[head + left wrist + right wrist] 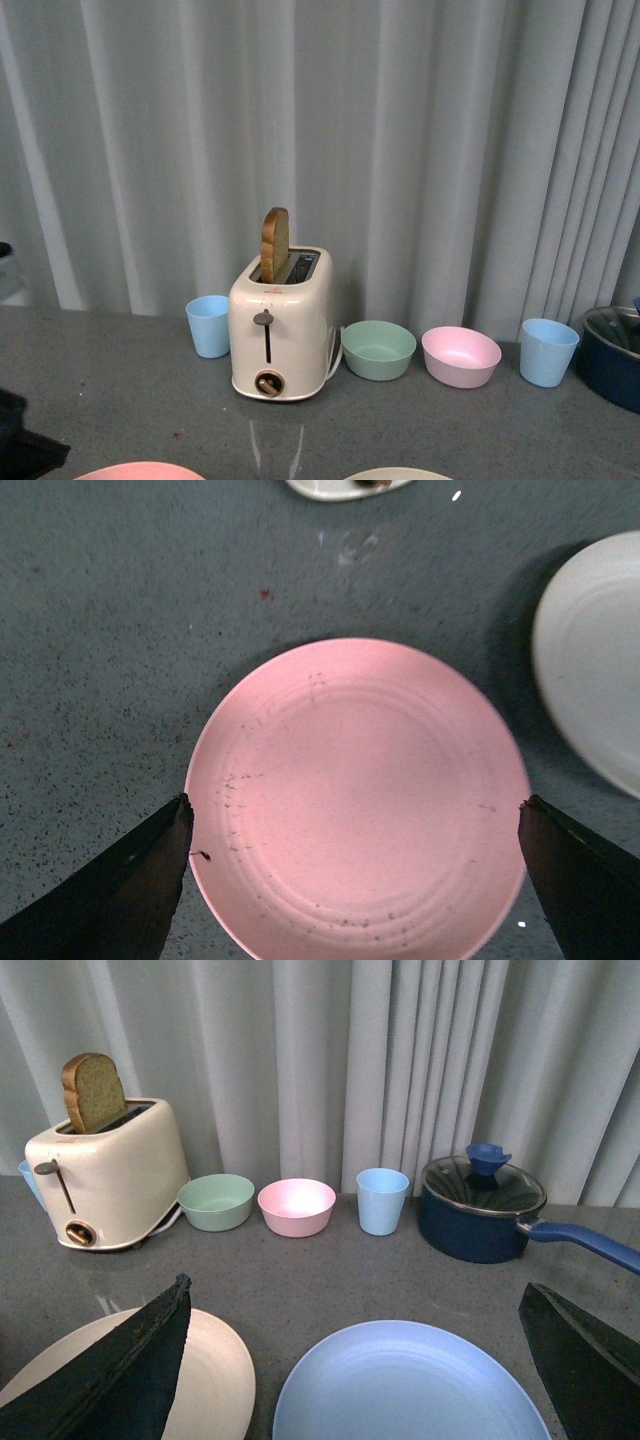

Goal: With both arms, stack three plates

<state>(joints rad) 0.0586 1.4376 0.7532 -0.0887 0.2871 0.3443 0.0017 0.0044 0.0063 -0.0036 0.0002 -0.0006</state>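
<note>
Hanging over the pink plate [350,760], the left gripper [355,800] is spread wide; the right gripper [355,1282], also spread wide, is near the light blue plate [410,1385].

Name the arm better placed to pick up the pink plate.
Left. The left gripper hangs open right above the pink plate, straddling its rim. The right gripper, also open, faces the light blue plate and cream plate instead.
</note>
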